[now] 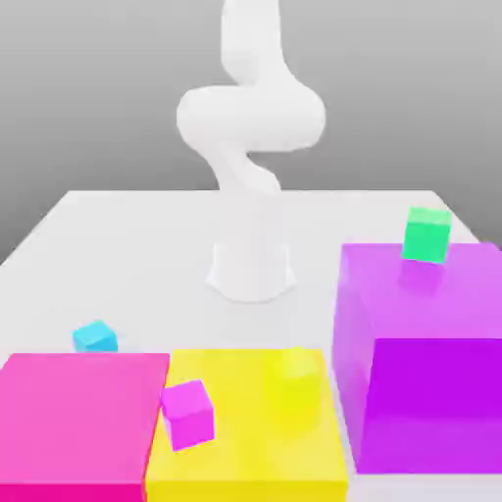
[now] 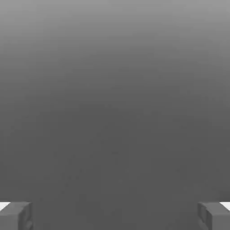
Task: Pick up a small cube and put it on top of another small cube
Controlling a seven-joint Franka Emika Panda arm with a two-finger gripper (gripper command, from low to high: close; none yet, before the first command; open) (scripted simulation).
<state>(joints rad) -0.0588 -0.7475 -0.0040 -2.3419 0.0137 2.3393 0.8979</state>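
- The pink block (image 1: 78,412) and yellow block (image 1: 250,426) lay nearest the exterior camera, low and flat-topped, side by side.
- The purple block (image 1: 422,353) stood taller at the exterior view's right, glossy enough to mirror the green cube (image 1: 426,235) on its top.
- The white arm (image 1: 250,118) rose behind them from the pale table (image 1: 118,245), smooth and rounded.
- The gripper (image 2: 115,215) hung released, its grey fingertips (image 2: 15,215) wide apart with nothing between them.
- The magenta cube (image 1: 186,414) sat tilted on the yellow block.
- The cyan cube (image 1: 95,336) rested on the table just behind the pink block, at the exterior view's left.
- Best approach, I judged: descend straight over the cyan cube, jaws squared to its flat faces, staying clear of the pink block's edge.
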